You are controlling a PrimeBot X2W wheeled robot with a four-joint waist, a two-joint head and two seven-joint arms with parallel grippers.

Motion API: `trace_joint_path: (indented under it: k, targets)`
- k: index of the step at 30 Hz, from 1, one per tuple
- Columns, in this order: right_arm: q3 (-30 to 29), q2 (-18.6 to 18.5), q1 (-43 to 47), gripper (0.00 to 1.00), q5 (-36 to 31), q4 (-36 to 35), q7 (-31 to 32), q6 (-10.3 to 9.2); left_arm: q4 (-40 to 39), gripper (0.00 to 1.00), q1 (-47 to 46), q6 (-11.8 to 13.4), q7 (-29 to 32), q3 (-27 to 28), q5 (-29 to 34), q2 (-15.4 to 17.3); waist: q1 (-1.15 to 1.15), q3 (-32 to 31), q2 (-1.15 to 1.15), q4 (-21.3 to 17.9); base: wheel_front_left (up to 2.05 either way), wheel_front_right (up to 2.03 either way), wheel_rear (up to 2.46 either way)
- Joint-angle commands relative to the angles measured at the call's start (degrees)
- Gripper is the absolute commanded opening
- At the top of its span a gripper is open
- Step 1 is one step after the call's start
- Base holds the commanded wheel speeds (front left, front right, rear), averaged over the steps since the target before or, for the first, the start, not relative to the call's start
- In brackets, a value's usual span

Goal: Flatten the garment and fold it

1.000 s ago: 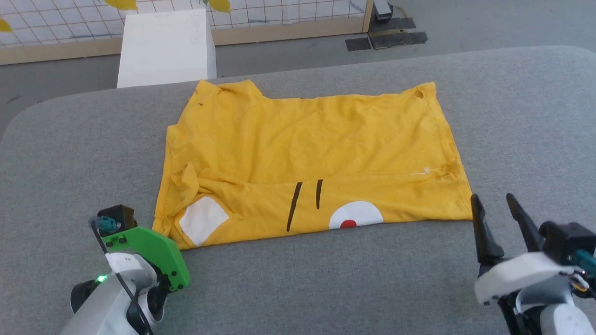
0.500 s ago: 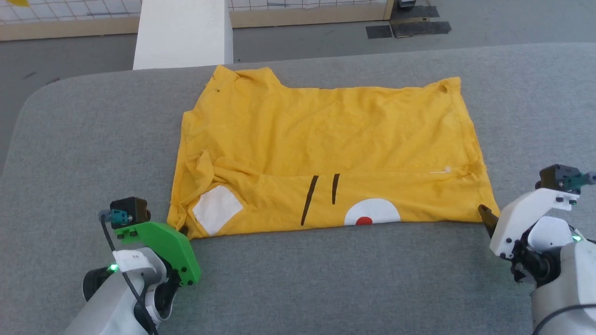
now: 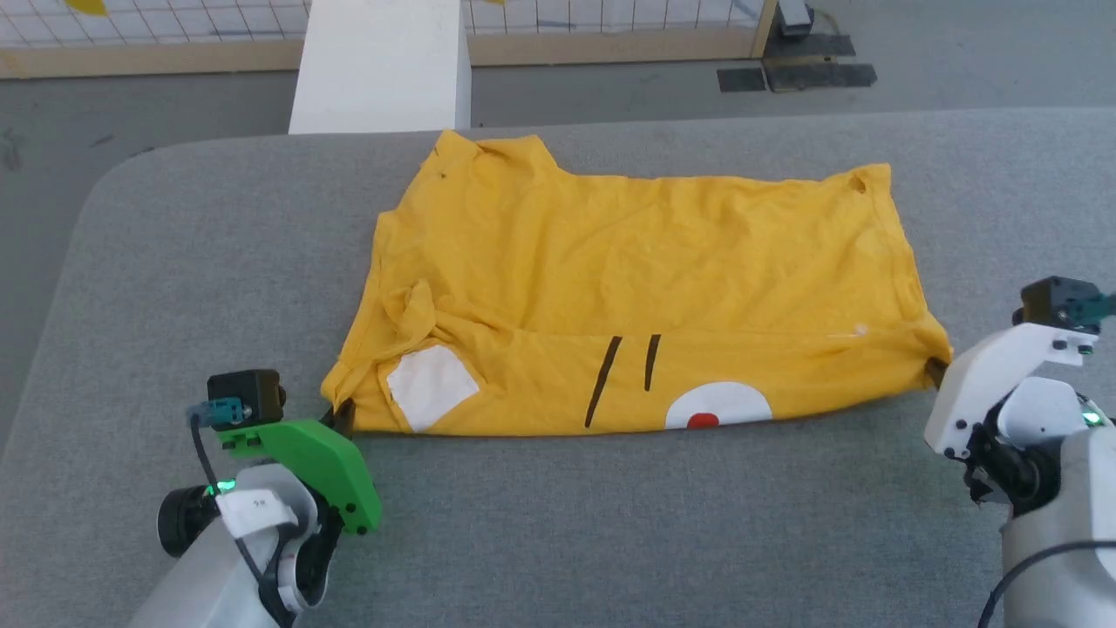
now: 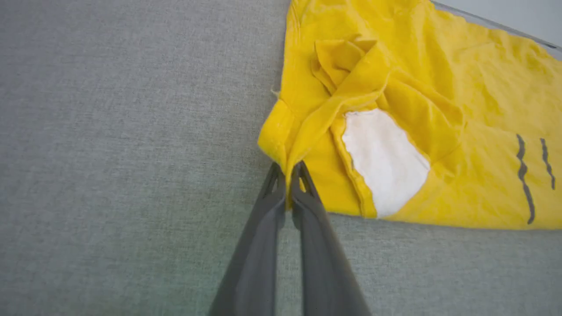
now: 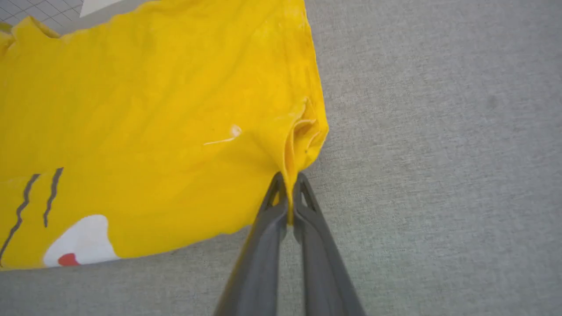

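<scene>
Garment: mustard-yellow T-shirt, spread across the middle of the grey fabric-covered table, long axis running left to right. Far part is plain yellow and lightly wrinkled. A crease runs side to side, and the near strip below it carries the print.

Print, left to right along the near edge:
- white patch, partly under a rumpled fold
- two black lines, slanted
- white oval with a red dot, cut off by the near edge

Condition: cloth is bunched at the near-left corner. A small hole sits by the far-right corner.

Left gripper: the two dark fingers are pressed together with a thin fold of the shirt's near-left corner pinched between the tips. The corner is raised slightly off the table into a ridge. The green wrist housing sits just off that corner in the head view.

Right gripper: fingers are likewise closed tip to tip, nipping the near-right corner, where the cloth gathers into a small pleat. The white wrist housing sits just beside that edge in the head view.

Surroundings: white box stands on the floor beyond the table's far edge. Behind it is a wood-framed grid panel. Dark mats lie on the floor at far right.
</scene>
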Motion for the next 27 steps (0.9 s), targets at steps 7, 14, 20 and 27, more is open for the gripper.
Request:
trace_joint_path:
  k: [7,14,20,27]
  targets:
    - [0.1,0.0,10.3,0.0,3.6,-10.7,-4.2,-0.08,-9.0,0.0,8.7,3.7,-0.7,0.6,0.9,4.2,0.0,-3.6,0.0,1.2,0.0,0.0,0.0]
    - [-3.4,0.0,20.3,0.0,2.4,-18.4,1.3,-0.08,-19.6,0.0,18.6,9.0,2.5,0.1,0.4,8.0,0.0,-3.6,0.0,1.5,0.0,0.0,0.0]
    - [-6.7,0.0,25.7,0.0,1.3,-18.1,4.4,-0.08,-22.3,0.0,23.1,10.2,4.2,-1.2,-0.9,8.1,0.0,-3.3,0.0,1.6,0.0,0.0,0.0]
    - [-5.8,0.0,27.7,0.0,2.8,-12.0,1.4,-0.08,-16.6,0.0,23.1,7.4,4.4,-2.8,-2.2,6.2,0.0,-3.7,0.0,1.0,0.0,0.0,0.0]
